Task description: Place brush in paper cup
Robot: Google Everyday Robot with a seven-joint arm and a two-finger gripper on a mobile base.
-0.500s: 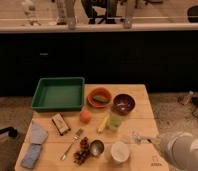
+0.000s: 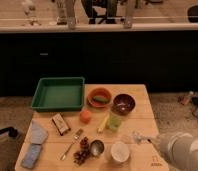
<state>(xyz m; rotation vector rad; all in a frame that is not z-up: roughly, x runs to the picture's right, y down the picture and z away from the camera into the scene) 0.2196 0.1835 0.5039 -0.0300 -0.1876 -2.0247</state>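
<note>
The brush (image 2: pixel 138 137), with a pale clear head and a thin handle, is near the right front of the wooden table (image 2: pixel 142 117). The white paper cup (image 2: pixel 119 151) stands upright to the brush's lower left, at the front edge. My gripper (image 2: pixel 161 145) is at the end of the white arm (image 2: pixel 184 151) in the lower right corner, at the brush's handle end. I cannot tell whether it touches the brush.
A shiny metal cup (image 2: pixel 96 148), grapes (image 2: pixel 82 151) and a fork (image 2: pixel 72 143) lie left of the paper cup. A yellow-green cup (image 2: pixel 115 121), maroon bowl (image 2: pixel 124 103), orange bowl (image 2: pixel 99 97) and green tray (image 2: pixel 57 94) stand behind. Blue cloths (image 2: pixel 34 142) lie at the left.
</note>
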